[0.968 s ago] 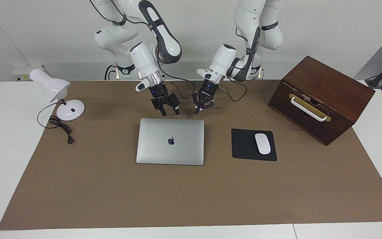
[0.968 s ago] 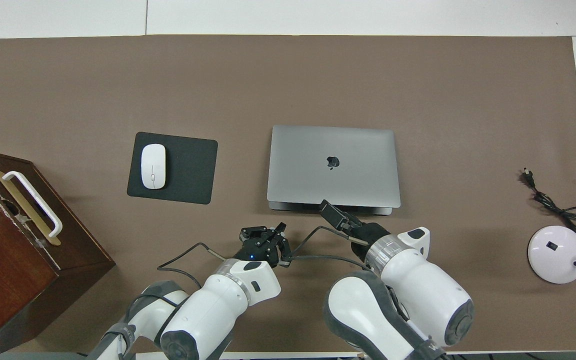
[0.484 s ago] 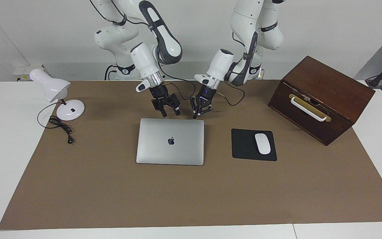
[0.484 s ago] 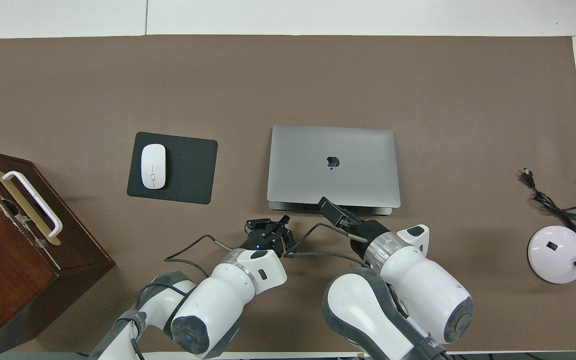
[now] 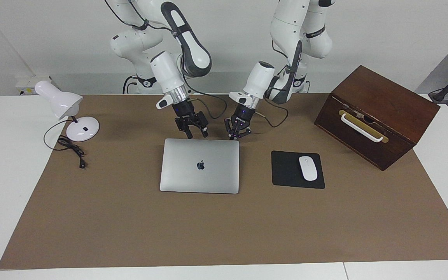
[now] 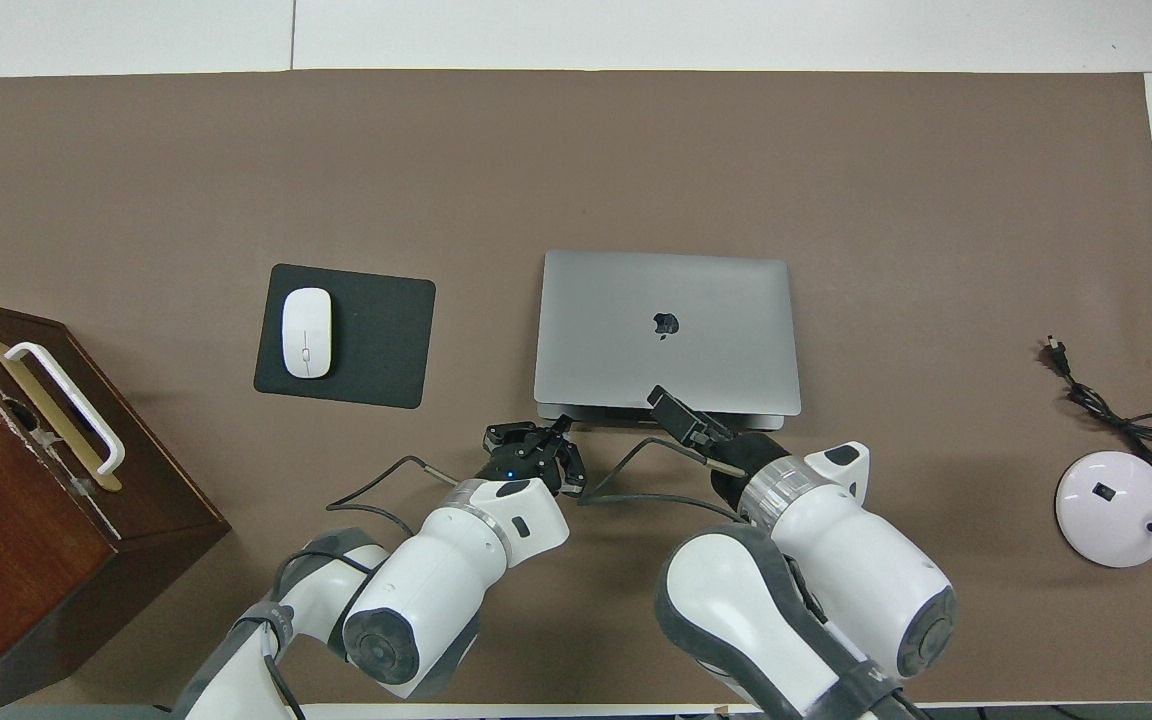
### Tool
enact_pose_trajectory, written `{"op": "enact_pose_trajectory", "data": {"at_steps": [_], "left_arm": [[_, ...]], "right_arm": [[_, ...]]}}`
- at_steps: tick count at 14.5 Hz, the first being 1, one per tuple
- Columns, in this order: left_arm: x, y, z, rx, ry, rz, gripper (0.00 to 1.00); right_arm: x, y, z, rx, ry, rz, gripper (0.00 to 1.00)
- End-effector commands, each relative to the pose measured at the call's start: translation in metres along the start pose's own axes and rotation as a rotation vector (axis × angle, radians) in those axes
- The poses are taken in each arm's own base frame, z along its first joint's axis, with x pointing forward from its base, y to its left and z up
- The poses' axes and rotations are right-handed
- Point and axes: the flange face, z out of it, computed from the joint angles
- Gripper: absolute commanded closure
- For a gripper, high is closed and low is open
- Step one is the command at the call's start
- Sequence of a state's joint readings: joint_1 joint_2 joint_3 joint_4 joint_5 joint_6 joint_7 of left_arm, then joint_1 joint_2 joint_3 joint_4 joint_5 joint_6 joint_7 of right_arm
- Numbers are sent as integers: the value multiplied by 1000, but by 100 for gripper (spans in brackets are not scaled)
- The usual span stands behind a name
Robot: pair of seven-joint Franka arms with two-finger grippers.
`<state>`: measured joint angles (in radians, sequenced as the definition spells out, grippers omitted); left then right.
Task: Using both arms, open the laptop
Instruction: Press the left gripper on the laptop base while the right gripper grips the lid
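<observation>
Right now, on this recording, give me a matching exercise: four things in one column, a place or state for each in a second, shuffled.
Things:
1. laptop
2. white mouse
3. left pincer
4. right pincer

Places or states:
A. open, at the laptop's edge nearest the robots
B. lid slightly open, on the brown mat
C. shut, at the laptop's corner nearest the robots
D. on the black mouse pad

Pairs: 1-B, 2-D, 3-C, 4-A

Silver laptop [image 5: 199,165], lid slightly open, mid-table, logo up
</observation>
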<state>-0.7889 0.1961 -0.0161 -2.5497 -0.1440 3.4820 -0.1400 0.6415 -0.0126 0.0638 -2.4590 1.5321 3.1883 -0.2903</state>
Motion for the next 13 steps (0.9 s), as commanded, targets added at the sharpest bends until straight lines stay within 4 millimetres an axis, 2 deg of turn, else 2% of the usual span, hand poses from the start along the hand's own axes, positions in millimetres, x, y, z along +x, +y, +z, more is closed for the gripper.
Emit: {"op": "enact_pose_trajectory", "data": {"at_steps": [1,5,9,13], "left_arm": [[4,-3,15,6,12,5,100],[5,-3,21,7,9,4,100],[4,-16,29,15,0,29,100],[2,-18,31,18,-6,28,100]], "right_arm": [[4,-1,4,-2,11,-11,0],[4,0,5,-4,10,-11,0],[4,-1,5,-2,11,-9,0],[4,-1,5,-3,11,-11,0]]}}
